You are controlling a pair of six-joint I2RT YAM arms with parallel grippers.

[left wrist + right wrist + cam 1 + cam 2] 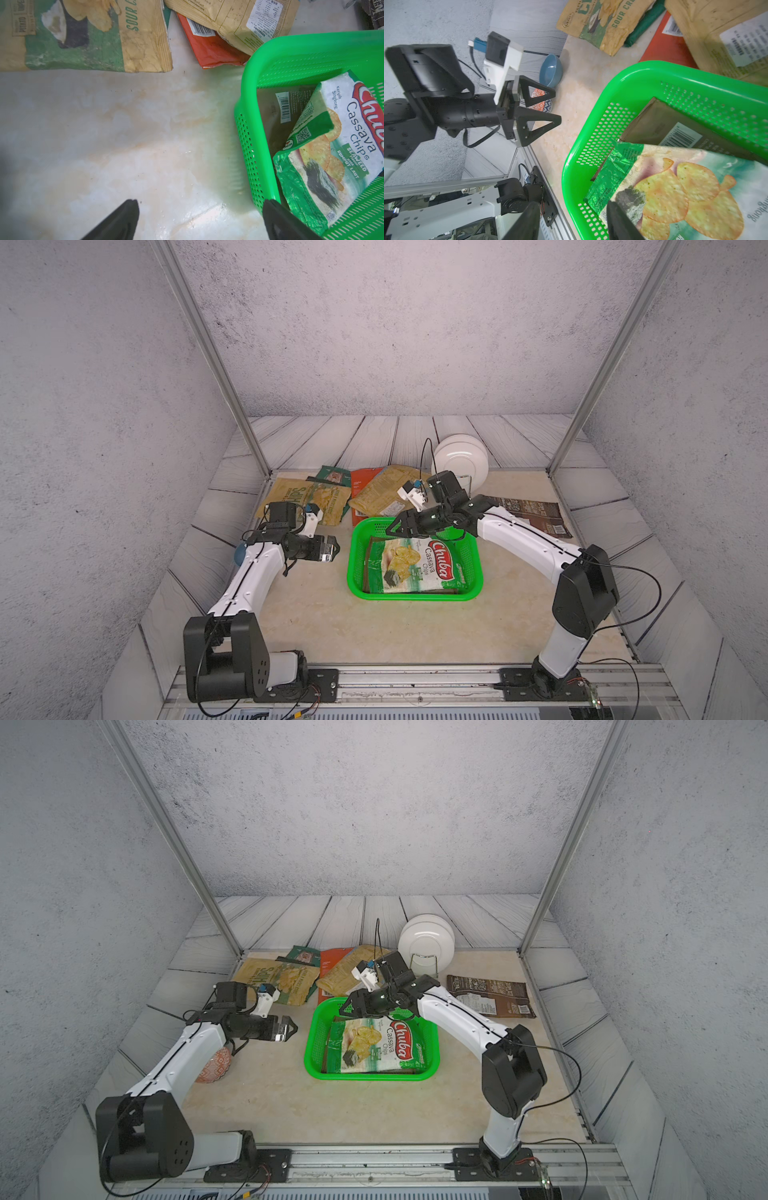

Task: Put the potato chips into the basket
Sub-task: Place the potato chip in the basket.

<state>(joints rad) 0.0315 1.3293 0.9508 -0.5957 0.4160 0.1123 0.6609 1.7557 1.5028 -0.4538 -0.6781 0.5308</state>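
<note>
The green-white bag (415, 568) lies in the basket (415, 597), on a brown bag (270, 116). My right jaws are apart above it, empty. My left jaws are wide open. Other bags, like the mustard bag (376, 489), wait on the desk (415, 635).

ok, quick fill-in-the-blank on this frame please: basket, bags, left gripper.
1. The basket is bright ____ plastic.
2. The Chuba bag lies ____ the basket, atop a darker bag.
3. The left gripper, beside the basket, has its jaws ____ and holds nothing.
4. The brown bag lies on the table at the robot's ____ side.
Missing words: green; inside; open; right.
</note>
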